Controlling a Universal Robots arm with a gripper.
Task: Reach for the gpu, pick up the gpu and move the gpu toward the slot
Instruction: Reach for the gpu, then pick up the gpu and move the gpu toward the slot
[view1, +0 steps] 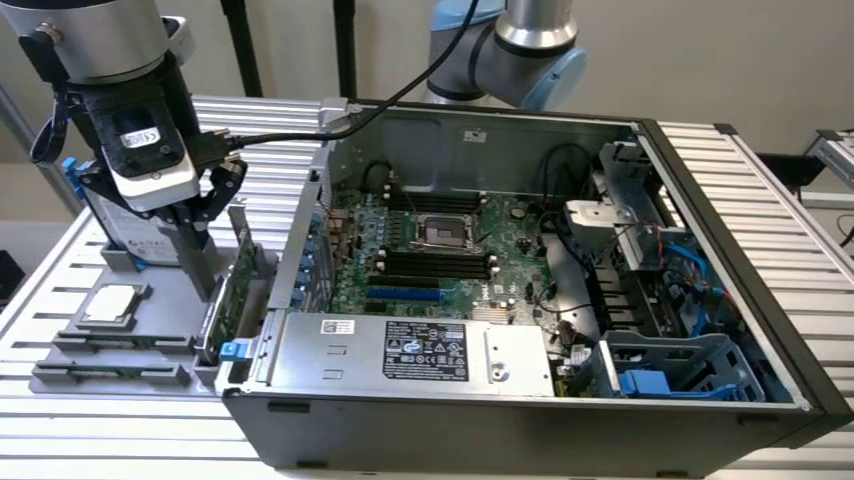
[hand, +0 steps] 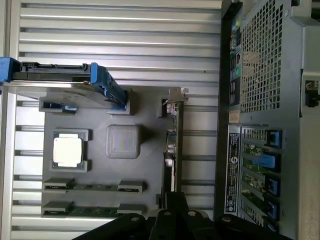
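Eyes on the gpu (view1: 244, 268): the thin green card stands up on its long edge in a slot at the side of the grey tray (view1: 150, 322). It is wedged between the rest of the tray's parts and the outer wall of the open computer case (view1: 534, 440), and it sits well down in its holder, not lifted.

Its long axis runs alongside that case wall, from far to near in the exterior view. From the wrist camera the gpu (hand: 172, 150) reads as one dark line edge-on. The silver bracket is at the end away from the fingers, and the other end runs straight in under them. So card and hand are lined up end to end along the card's length.

The gripper (view1: 200, 285) hangs just beside the card, on the exterior view's left and a touch above its top edge. Its jaws are pressed together, and I can make out nothing caught between them. Whether the tips are brushing the card's near end is too close to call.

Further out on the tray the square processor chip (view1: 110, 303) lies flat, well off the line. The hard drive (hand: 55, 85) with its blue rails stands at the far end, and the whole tray rests on the slatted table (view1: 107, 440).
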